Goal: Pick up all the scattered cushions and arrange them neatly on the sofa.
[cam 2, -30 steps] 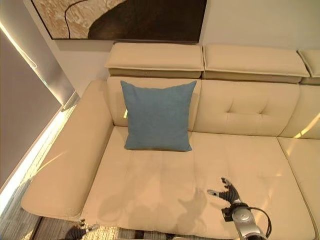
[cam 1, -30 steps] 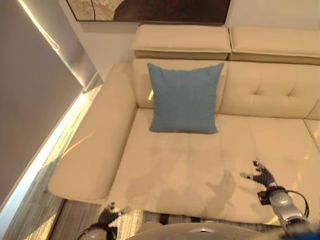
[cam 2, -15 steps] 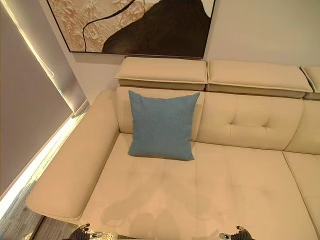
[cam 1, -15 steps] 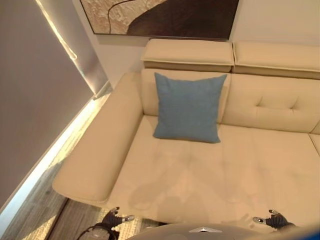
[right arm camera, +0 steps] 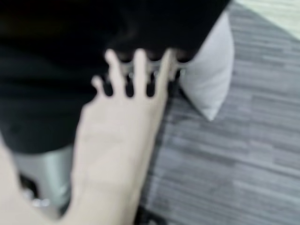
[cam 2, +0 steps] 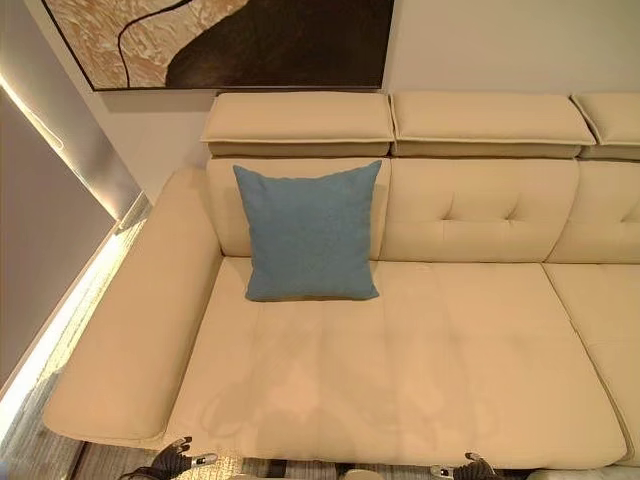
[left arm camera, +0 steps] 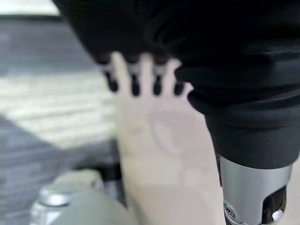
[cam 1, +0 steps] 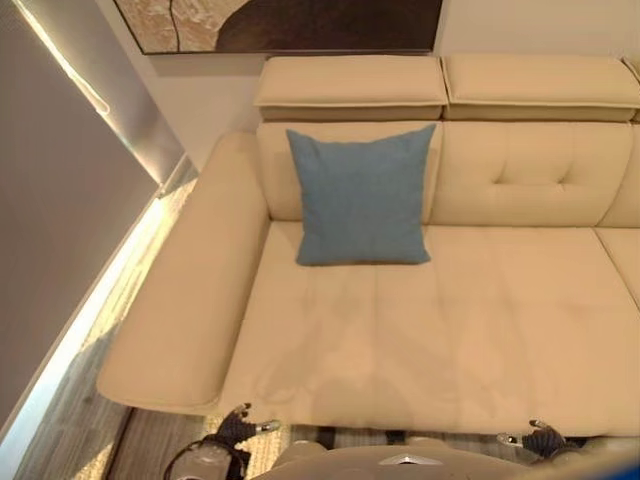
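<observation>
One cushion placed: a blue cushion stands upright against the sofa backrest, at the seat's left end beside the armrest.
Sofa seat: bare cream leather to the right of the cushion, with room for more.
Second cushion: a pale grey cushion lies on the grey floor, seen past the right hand in the right wrist view; how it lies relative to the sofa I cannot tell.
Left hand: low at the sofa's front edge, fingers straight and relaxed, holding nothing.
Right hand: low at the front edge on the other side, fingers spread and straight, empty.
Done: as a judgement, one cushion is set neatly in place.
Left: at least the grey cushion on the floor needs picking up and standing beside the blue one; whether others lie about I cannot tell.
Wall: a painting hangs above the backrest.
</observation>
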Motion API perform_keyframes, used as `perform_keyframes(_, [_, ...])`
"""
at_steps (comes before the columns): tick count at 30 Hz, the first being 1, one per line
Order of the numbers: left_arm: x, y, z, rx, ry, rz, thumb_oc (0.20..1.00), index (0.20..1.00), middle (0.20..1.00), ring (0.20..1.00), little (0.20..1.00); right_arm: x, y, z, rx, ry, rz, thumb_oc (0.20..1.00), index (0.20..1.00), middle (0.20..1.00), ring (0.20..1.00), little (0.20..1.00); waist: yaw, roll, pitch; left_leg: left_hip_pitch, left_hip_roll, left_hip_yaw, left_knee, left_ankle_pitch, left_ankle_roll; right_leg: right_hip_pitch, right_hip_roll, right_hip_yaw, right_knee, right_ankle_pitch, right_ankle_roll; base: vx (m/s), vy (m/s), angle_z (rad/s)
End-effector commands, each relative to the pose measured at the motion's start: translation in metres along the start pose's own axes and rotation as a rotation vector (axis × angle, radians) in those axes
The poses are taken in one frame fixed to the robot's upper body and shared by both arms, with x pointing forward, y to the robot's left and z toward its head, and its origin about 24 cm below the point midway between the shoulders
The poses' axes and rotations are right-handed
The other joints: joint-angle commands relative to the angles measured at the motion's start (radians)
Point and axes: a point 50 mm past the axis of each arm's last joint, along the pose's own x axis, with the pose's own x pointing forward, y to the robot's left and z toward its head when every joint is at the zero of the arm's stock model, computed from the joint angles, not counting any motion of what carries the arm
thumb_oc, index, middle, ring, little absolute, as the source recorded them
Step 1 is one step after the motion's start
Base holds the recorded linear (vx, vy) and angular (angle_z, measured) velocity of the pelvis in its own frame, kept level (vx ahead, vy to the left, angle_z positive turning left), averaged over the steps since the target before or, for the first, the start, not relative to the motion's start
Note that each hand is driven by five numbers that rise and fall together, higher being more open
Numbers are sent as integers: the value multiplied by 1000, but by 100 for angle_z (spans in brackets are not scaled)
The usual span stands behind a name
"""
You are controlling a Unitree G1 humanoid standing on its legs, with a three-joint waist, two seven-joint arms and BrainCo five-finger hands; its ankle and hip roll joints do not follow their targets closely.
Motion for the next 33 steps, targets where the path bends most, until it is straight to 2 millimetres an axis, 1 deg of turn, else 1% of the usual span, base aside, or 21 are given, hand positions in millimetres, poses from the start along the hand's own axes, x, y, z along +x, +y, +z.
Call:
perform_keyframes(1, [1,19,9,6,-22,49,1000,1000,1000,1000,1000,0,-6,3,-17,-17,-21,1000,1000,1000,1000,1000,9,-78,-12,-33,-27,-9,51,-26,-41,42,-60,4,8,-45,125,-269,262,3])
perform_keyframes(2, [4,11,16,38,-37,23,1000,1000,1000,1000,1000,1,-4,5,-51,-1,-21,1000,1000,1000,1000,1000,3,-74,6,-41,-74,-30,71,-47,-13,-41,-84,57,30,12,145,-784,613,2])
perform_keyframes(3, [5,28,25,57,-54,67,1000,1000,1000,1000,1000,3,3,21,-59,-42,-10,1000,1000,1000,1000,1000,22,-73,38,-69,-98,78,84,-40,24,-151,-112,-5,80,48,178,-1235,356,-67])
perform_keyframes(4, [0,25,1,40,28,52,1000,1000,1000,1000,1000,2,18,25,-67,-67,32,1000,1000,1000,1000,1000,122,-74,-27,-94,-42,227,56,15,29,99,-178,-220,193,-133,138,-1017,22,-200])
perform_keyframes(5, [1,23,2,41,27,52,1000,1000,1000,1000,1000,2,18,28,-67,-77,27,1000,1000,1000,1000,1000,125,-79,-22,-96,-33,237,52,26,20,105,-158,-201,159,-139,137,-565,-411,-305])
perform_keyframes(7, [3,20,9,57,7,46,1000,1000,1000,1000,1000,2,16,35,-64,-102,13,1000,1000,1000,1000,1000,111,-79,-10,-125,-17,235,51,61,-1,94,-120,-177,119,-148,128,-186,-203,-338])
perform_keyframes(9, [7,11,25,91,-34,22,1000,1000,1000,1000,1000,2,10,40,-37,-123,-15,1000,1000,1000,1000,1000,90,-79,18,-177,-4,232,60,101,-31,88,-83,-176,60,-131,114,-308,-208,-54])
perform_keyframes(10, [7,10,28,97,-41,19,1000,1000,1000,1000,1000,2,9,38,-35,-119,-18,1000,1000,1000,1000,1000,85,-77,22,-185,-5,231,61,104,-33,89,-75,-181,50,-125,112,-278,-158,65])
perform_keyframes(12, [8,6,32,108,-52,6,1000,1000,1000,1000,1000,2,8,32,-25,-100,-24,1000,1000,1000,1000,1000,78,-80,34,-188,-17,211,74,95,-29,82,-63,-173,47,-112,104,-154,-64,-25])
perform_keyframes(14, [8,3,35,108,-61,-5,1000,1000,1000,1000,1000,2,6,25,-20,-74,-28,1000,1000,1000,1000,1000,77,-92,53,-169,-52,155,126,45,-26,68,-71,-160,58,-91,99,-147,-15,-40])
perform_keyframes(15, [8,3,34,110,-57,-7,1000,1000,1000,1000,1000,2,6,22,-28,-65,-27,1000,1000,1000,1000,1000,72,-98,48,-163,-58,147,145,27,-24,62,-78,-161,56,-84,100,-100,27,-43])
perform_keyframes(16, [8,3,33,110,-54,-8,1000,1000,1000,1000,1000,2,8,20,-39,-64,-20,1000,1000,1000,1000,1000,78,-106,50,-137,-63,133,181,-21,-20,63,-84,-148,57,-76,99,-59,96,-38])
perform_keyframes(17, [8,0,30,105,-48,-14,1000,1000,1000,1000,1000,1,9,14,-43,-44,-16,1000,1000,1000,1000,1000,70,-100,42,-105,-66,85,171,-37,-13,54,-79,-132,66,-73,102,-40,114,-27])
perform_keyframes(20, [7,-2,24,113,-25,-21,1000,1000,1000,1000,1000,0,10,9,-42,-23,-10,1000,1000,1000,1000,1000,58,-91,17,-59,-64,85,111,-45,-9,53,-78,-121,66,-63,112,19,146,-1])
perform_keyframes(23, [7,-1,26,96,-31,-12,1000,1000,1000,1000,1000,0,14,10,-38,-27,-3,1000,1000,1000,1000,1000,54,-83,16,-45,-82,80,82,-43,3,25,-93,-108,85,-47,122,-48,161,-32])
perform_keyframes(24, [8,2,31,75,-47,3,1000,1000,1000,1000,1000,1,15,17,-40,-44,-1,1000,1000,1000,1000,1000,59,-77,23,-42,-91,81,67,-40,11,-16,-107,-107,106,-23,137,-126,132,-47])
perform_keyframes(26, [8,6,34,56,-58,18,1000,1000,1000,1000,1000,2,17,23,-49,-54,1,1000,1000,1000,1000,1000,67,-68,35,-46,-92,92,63,-28,17,-57,-120,-125,143,-14,146,-209,140,-63])
perform_keyframes(28, [8,11,34,38,-54,33,1000,1000,1000,1000,1000,2,20,30,-68,-71,9,1000,1000,1000,1000,1000,93,-46,42,-74,-75,124,77,-16,33,-72,-158,-206,240,-62,140,-252,80,-76])
perform_keyframes(30, [7,14,27,30,-31,39,1000,1000,1000,1000,1000,2,21,29,-74,-70,15,1000,1000,1000,1000,1000,115,-38,38,-76,-64,143,81,-13,42,-32,-175,-226,296,-105,122,-142,-17,-80])
perform_keyframes(31, [6,17,19,20,-3,45,1000,1000,1000,1000,1000,1,24,27,-77,-65,22,1000,1000,1000,1000,1000,144,-38,14,-87,-54,164,78,-5,47,21,-195,-242,309,-121,120,-119,-107,-106])
perform_keyframes(33, [4,17,12,10,16,47,1000,1000,1000,1000,1000,1,26,24,-82,-62,28,1000,1000,1000,1000,1000,182,-43,-10,-110,-39,193,84,7,43,78,-231,-273,302,-112,135,-120,-133,-90])
